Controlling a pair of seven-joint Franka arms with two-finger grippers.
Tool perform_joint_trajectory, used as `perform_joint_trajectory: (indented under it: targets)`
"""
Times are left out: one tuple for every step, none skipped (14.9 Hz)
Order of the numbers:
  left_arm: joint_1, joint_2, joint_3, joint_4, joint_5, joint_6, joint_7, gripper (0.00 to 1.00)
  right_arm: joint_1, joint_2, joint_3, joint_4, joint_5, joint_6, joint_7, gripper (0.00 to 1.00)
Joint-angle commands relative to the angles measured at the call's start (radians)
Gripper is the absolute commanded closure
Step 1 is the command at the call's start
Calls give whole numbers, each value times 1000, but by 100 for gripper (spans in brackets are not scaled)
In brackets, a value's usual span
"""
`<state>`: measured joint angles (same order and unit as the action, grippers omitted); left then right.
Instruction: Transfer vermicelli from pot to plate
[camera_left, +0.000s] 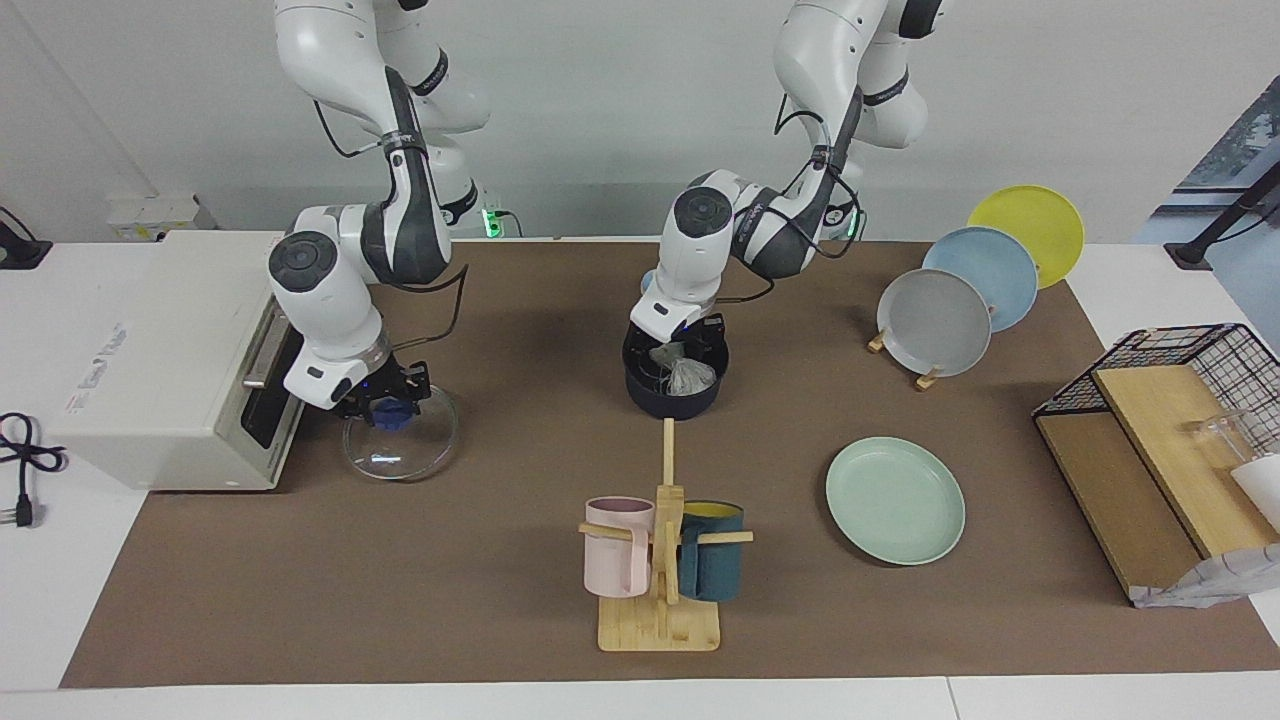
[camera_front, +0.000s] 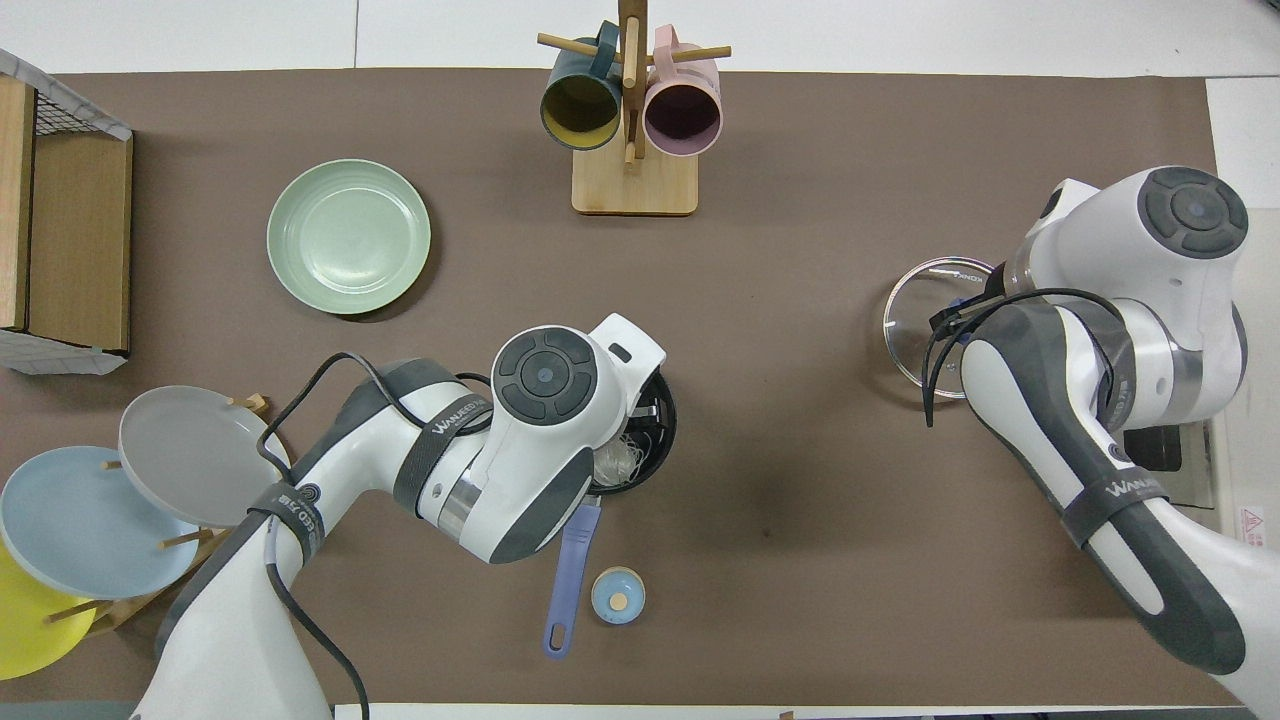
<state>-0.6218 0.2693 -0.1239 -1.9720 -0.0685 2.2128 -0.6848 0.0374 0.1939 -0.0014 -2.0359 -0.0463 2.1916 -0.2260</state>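
The dark navy pot (camera_left: 676, 395) stands mid-table; its long blue handle (camera_front: 570, 580) points toward the robots. The whitish vermicelli (camera_left: 689, 377) lies inside it and also shows in the overhead view (camera_front: 620, 463). My left gripper (camera_left: 672, 356) is lowered into the pot, at the vermicelli. The pale mint green plate (camera_left: 895, 500) lies empty, farther from the robots than the pot and toward the left arm's end. My right gripper (camera_left: 388, 408) is down on the blue knob of the glass lid (camera_left: 400, 450), which it holds just above the mat in front of the oven.
A wooden mug rack (camera_left: 660, 560) with a pink and a dark teal mug stands farther out than the pot. A rack holds grey (camera_left: 935, 322), light blue and yellow plates. A white oven (camera_left: 170, 360), a wire basket (camera_left: 1180, 420) and a small blue cap (camera_front: 618, 595) are also here.
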Motion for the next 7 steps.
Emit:
perform_joint_trajectory:
  targets:
    - [-24,10,20,-11,22,39,-13,0,-11,-50,11,-70,-9,49,-18,60]
    - [-24,14,20,-10,24,41,-12,0,-11,-53,11,-93,-7,68,-18,60]
    - [-24,14,20,-10,24,41,-12,16,-11,-57,11,-110,-7,91,-18,60]
    - [-23,14,20,-10,25,41,-7,51,-11,-62,11,-116,-7,94,-18,59]
    - [-21,16,20,-10,26,41,-1,78,-13,-62,11,-121,-7,99,-19,58]
    - [-18,16,21,-8,26,39,1,100,-16,-62,12,-124,-7,99,-19,56]
    - [-12,16,21,-4,27,36,4,100,-17,-62,11,-124,-7,99,-19,50]
